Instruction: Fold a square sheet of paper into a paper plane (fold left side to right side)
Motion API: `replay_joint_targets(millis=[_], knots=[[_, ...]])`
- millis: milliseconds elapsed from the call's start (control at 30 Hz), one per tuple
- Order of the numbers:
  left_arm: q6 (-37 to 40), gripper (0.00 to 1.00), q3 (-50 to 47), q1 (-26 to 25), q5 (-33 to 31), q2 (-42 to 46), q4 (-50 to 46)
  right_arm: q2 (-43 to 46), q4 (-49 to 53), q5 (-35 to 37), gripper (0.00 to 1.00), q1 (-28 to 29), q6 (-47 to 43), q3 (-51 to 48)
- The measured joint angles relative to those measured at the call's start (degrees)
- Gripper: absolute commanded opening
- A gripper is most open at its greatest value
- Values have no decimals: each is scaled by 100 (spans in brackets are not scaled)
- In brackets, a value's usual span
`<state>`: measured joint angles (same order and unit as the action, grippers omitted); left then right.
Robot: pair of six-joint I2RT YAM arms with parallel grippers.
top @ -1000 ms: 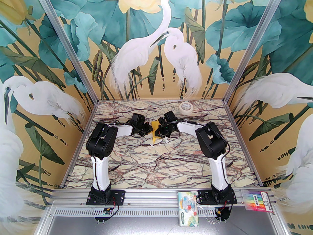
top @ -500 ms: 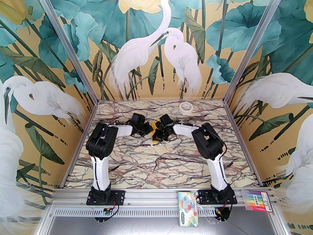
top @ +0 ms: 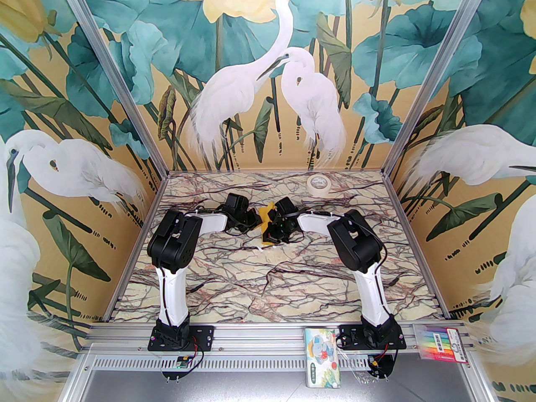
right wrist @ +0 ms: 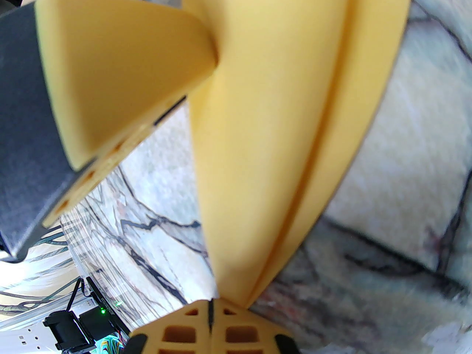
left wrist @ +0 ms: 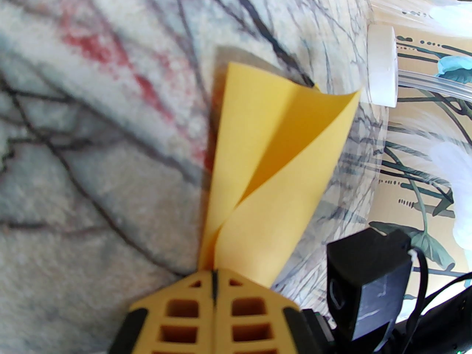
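- Observe the left claw (left wrist: 214,277) and the right claw (right wrist: 210,308): both are pinched closed on the thin bright yellow square sheet of paper (left wrist: 273,153).
- The sheet is doubled over in a loose curl above the marble-patterned bench (top: 268,283), nearer its far edge, midway across.
- Step in hand: the left-to-right fold. Next, align the edges, then flatten the crease.

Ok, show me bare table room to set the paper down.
Bare: the table between both arms' uprights, and its far left corner. Crowded: the middle, where left tool and right tool pinch the yellow paper; tape roll at the far edge.
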<state>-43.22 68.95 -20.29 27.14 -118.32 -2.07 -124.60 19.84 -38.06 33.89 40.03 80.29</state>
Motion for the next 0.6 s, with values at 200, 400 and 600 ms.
replay_joint_targets(millis=[200, 400, 600], knots=[[131, 1, 111, -2, -70, 0, -234, 0, -26, -35, 0, -13, 0, -11], [238, 5, 315, -35, -153, -52, -557, 0, -37, -37, 0, -13, 0, -11], [398, 10, 568, -129, -334, -129, -883, 0, -57, -35, 0, -13, 0, -13]])
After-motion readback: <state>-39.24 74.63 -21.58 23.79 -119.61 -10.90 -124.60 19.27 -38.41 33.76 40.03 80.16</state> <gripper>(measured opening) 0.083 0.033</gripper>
